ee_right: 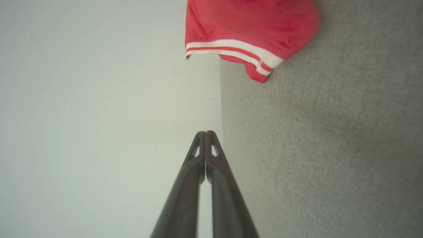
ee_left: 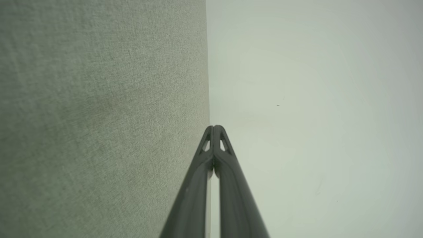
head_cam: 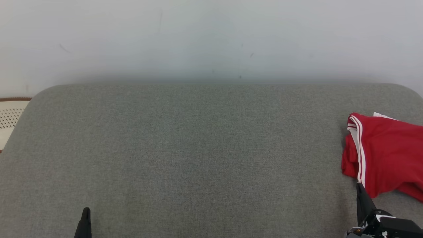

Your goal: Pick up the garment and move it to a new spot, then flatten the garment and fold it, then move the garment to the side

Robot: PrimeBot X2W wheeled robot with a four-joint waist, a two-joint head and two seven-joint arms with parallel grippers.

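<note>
The garment (head_cam: 386,155) is red with white stripes along its hem and lies bunched at the right edge of the grey cushion (head_cam: 198,148), partly cut off by the head view's border. In the right wrist view the garment (ee_right: 248,29) sits ahead of the fingers, apart from them. My right gripper (head_cam: 359,185) is shut and empty, its tip just below the garment's lower left corner; its fingertips (ee_right: 205,133) meet. My left gripper (head_cam: 86,211) is low at the left over bare cushion, shut with nothing in it, tips together (ee_left: 214,127).
The cushion's far edge runs along a pale wall (head_cam: 211,39). A cream perforated object with a brown rim (head_cam: 10,115) lies beyond the cushion's left corner. The broad middle of the cushion is bare fabric.
</note>
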